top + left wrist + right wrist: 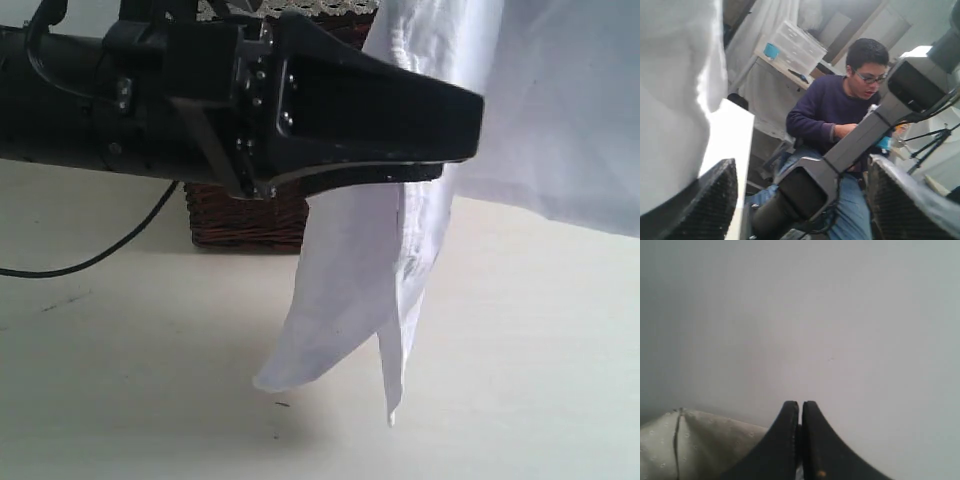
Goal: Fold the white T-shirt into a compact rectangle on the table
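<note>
The white T-shirt [540, 90] hangs in the air from the upper right, and its lowest folds [340, 300] dangle just above the table [520, 330]. My left gripper [462, 135] reaches in from the left at shirt height, its fingers against the hanging cloth. In the left wrist view the left gripper [805, 200] stands wide open with nothing between its pads, and white cloth [675, 100] hangs beside one pad [710, 200]. My right gripper [800, 405] is shut, with a pale sliver low between the fingers. It is out of the exterior view, above where the shirt hangs.
A dark wicker basket [245, 215] stands on the table behind the left arm, its dotted cream liner [700, 440] beside the right fingers. A black cable [110, 250] trails over the table at the left. A seated person [840, 110] and another arm [860, 135] show beyond the table.
</note>
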